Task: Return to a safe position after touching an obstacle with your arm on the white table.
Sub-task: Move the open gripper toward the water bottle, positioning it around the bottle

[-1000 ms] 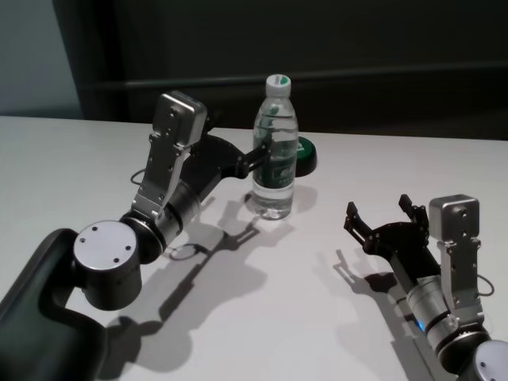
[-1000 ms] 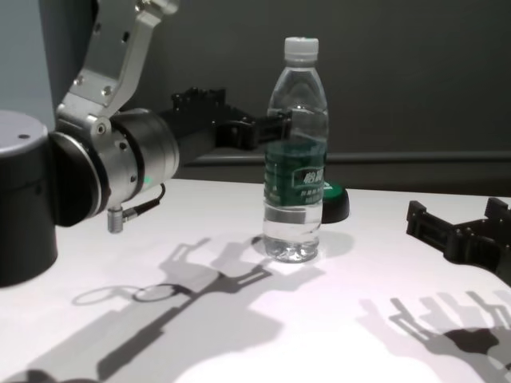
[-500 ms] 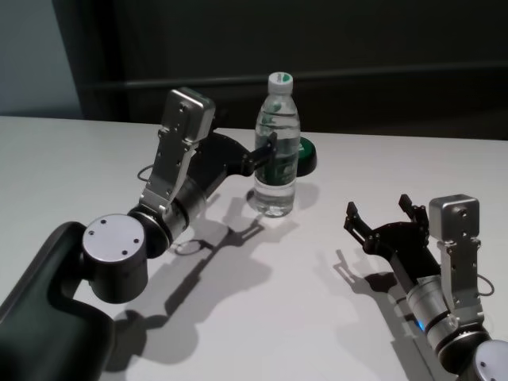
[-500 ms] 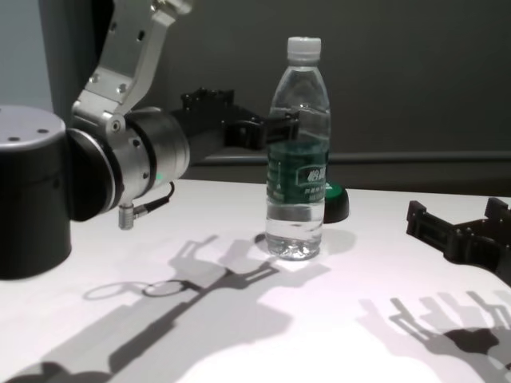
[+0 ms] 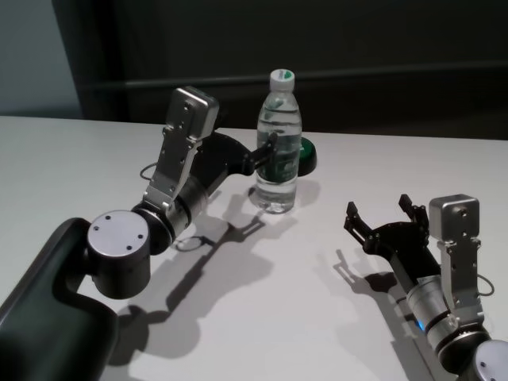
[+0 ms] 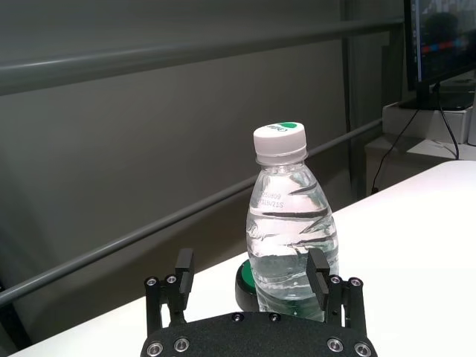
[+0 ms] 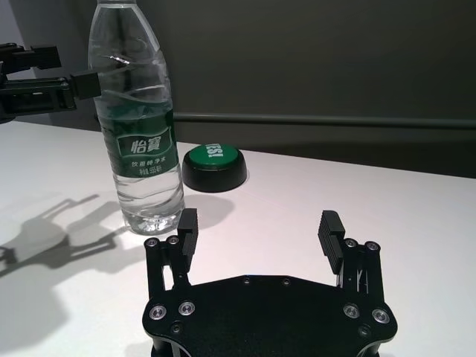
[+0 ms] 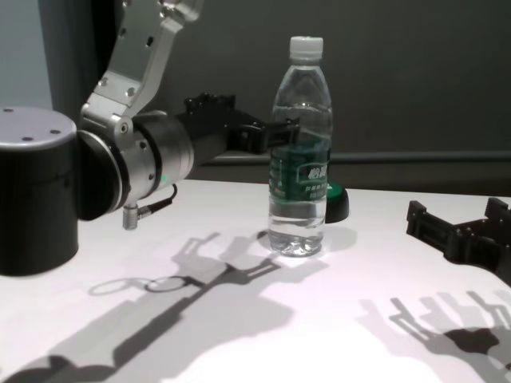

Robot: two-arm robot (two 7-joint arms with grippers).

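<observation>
The obstacle, a tall clear water bottle (image 5: 278,151) with a white cap and dark green label, stands upright on the white table (image 5: 79,159). It also shows in the chest view (image 8: 299,159), the left wrist view (image 6: 291,230) and the right wrist view (image 7: 137,119). My left gripper (image 5: 264,152) is open and held level at label height, with one fingertip (image 7: 85,84) against the bottle's side. In the left wrist view the bottle stands just beyond the open left gripper (image 6: 251,271), off toward one finger. My right gripper (image 5: 381,213) is open and empty, low over the table's right side.
A small black dome with a green top (image 5: 306,155) sits just behind and right of the bottle, also in the right wrist view (image 7: 214,165). A dark wall with a rail runs behind the table's far edge.
My left arm has swung forward and to the right, and the bottle has slid slightly right with it, still upright. The right arm has not moved.
</observation>
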